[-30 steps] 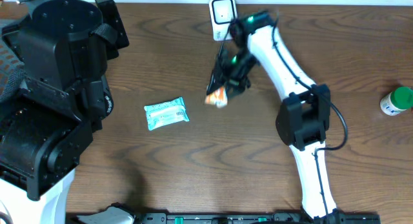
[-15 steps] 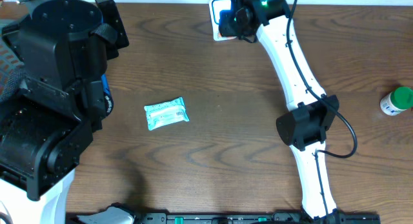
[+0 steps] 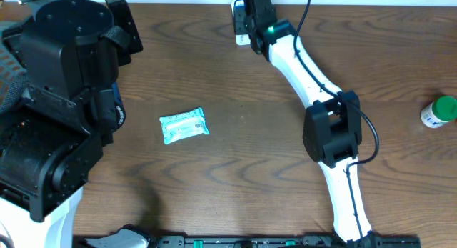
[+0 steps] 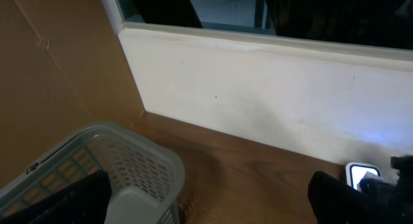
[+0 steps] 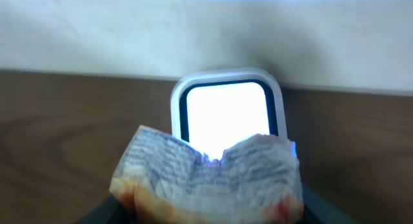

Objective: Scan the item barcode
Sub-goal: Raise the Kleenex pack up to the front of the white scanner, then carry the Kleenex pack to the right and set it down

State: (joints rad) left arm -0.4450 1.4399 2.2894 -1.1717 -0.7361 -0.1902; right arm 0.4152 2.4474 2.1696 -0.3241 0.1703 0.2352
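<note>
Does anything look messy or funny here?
Only a little. The snack packet held up to the lit scanner is crinkled and bent, so its printed side isn't flat, and it hides the window's bottom edge. The teal packet lies crooked on the table. Nothing looks spilled or broken.

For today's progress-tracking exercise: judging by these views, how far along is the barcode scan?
Done: the right hand has an orange-and-white packet gripped and lifted. In hand: it holds the packet in front of the lit scanner window. Left: whether a scan registered cannot be seen; the teal packet lies on the table, not picked up.
</note>
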